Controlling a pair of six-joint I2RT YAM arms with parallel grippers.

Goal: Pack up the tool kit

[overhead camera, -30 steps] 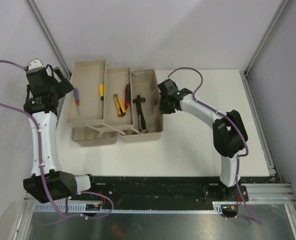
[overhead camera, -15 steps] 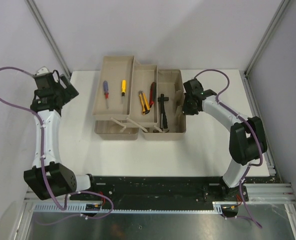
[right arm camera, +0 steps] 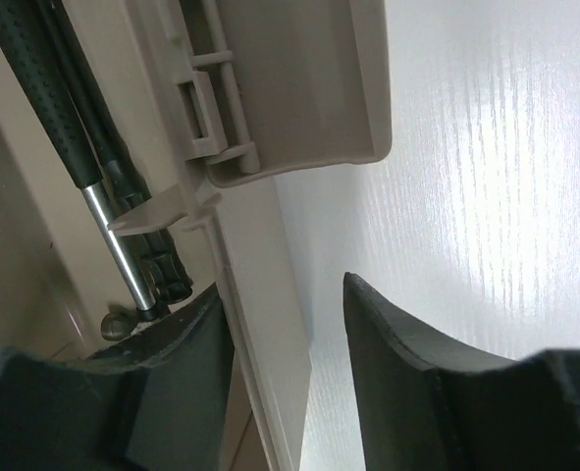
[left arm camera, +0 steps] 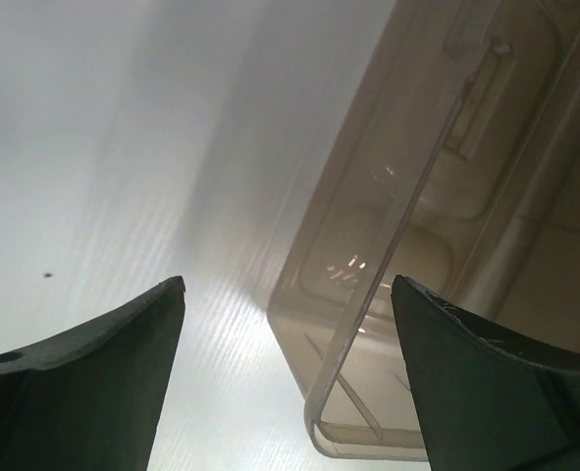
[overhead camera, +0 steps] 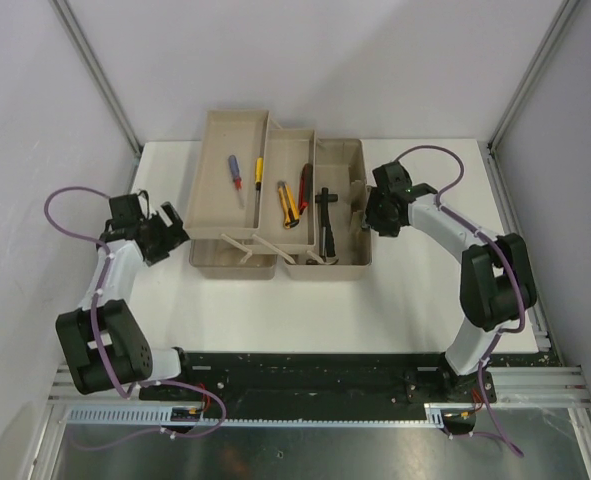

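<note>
The beige tool kit (overhead camera: 340, 150) stands mid-table with its trays fanned open. A blue-and-red screwdriver (overhead camera: 234, 172) and a yellow one (overhead camera: 258, 172) lie in the left tray. A yellow-and-black tool (overhead camera: 287, 203) and a red-handled tool (overhead camera: 303, 188) lie in the middle tray. The black hammer (overhead camera: 324, 215) lies in the right bin. My left gripper (overhead camera: 170, 238) is open, and the translucent lid's corner (left arm camera: 368, 294) sits ahead between its fingers (left arm camera: 288, 285). My right gripper (right arm camera: 282, 285) is open astride the kit's right wall (right arm camera: 260, 265), with the outer finger clear of it. The hammer's handle (right arm camera: 54, 88) lies just inside.
Grey enclosure walls rise close behind the box, and metal frame posts (overhead camera: 95, 70) run along both sides. White tabletop (overhead camera: 395, 300) lies in front of the kit. A black rail (overhead camera: 305, 365) carries the arm bases at the near edge.
The kit slid right with my right gripper shut on its wall, then stopped, and those jaws have opened. My left arm swung from the back left down to the lid's left end.
</note>
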